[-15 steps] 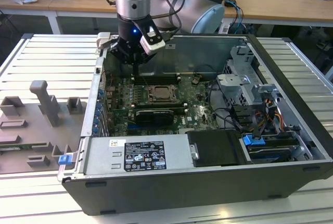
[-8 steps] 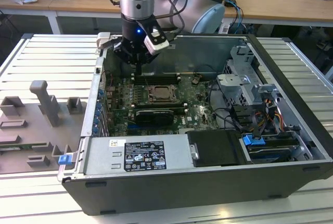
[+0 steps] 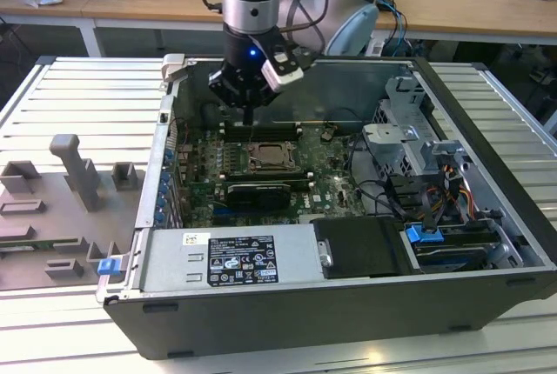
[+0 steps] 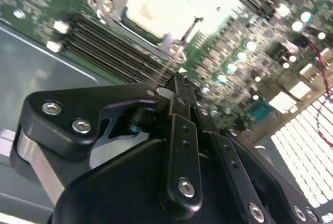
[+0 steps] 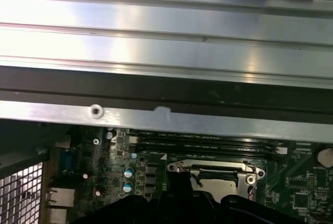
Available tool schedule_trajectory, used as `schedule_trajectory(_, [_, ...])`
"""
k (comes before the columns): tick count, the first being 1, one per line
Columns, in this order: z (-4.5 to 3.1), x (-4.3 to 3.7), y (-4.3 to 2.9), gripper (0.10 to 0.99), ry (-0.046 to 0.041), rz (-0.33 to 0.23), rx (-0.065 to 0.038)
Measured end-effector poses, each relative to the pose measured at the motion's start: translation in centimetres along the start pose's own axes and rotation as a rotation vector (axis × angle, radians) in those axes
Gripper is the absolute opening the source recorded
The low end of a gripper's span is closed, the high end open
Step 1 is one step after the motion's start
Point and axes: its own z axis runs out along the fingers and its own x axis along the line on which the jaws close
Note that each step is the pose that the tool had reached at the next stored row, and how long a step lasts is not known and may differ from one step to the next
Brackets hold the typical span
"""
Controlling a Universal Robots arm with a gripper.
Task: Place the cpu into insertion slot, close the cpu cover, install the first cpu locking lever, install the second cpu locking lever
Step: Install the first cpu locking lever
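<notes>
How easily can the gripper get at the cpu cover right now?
Probably yes: the gripper hangs above the memory slots beside the cpu cover, and nothing stands between them.

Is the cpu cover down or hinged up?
Down: in the second wrist view the cpu cover lies flat, framing the pale top of the cpu.

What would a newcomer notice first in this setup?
The robot arm's black gripper hangs inside an open computer case, low over the green motherboard. Close beside its tip sits the insertion slot, where the silvery cpu cover frames the pale cpu.
</notes>
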Motion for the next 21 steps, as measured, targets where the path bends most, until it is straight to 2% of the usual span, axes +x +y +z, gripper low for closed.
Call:
schedule_trajectory(1, [0.05,-0.77,-0.05,0.106,-0.0001,0.000,0.000])
schedule_trajectory(2, [0.10,-1.20,-0.08,0.106,-0.0001,0.000,0.000])
schedule_trajectory(5, [0.26,-1.88,-0.14,0.106,-0.0002,0.000,-0.002])
schedule_trajectory(9, [0.38,-2.21,-0.17,0.106,-0.0024,0.000,-0.036])
schedule_trajectory(11, [0.52,-2.29,-0.18,0.106,-0.0035,-0.001,-0.047])
schedule_trajectory(16, [1.35,-2.49,-0.24,0.106,-0.0041,-0.001,-0.048])
schedule_trajectory(18, [1.85,-2.93,-0.25,0.106,-0.0041,-0.001,-0.048])
schedule_trajectory(21, [2.12,-3.28,-0.11,0.106,-0.0043,-0.001,-0.050])
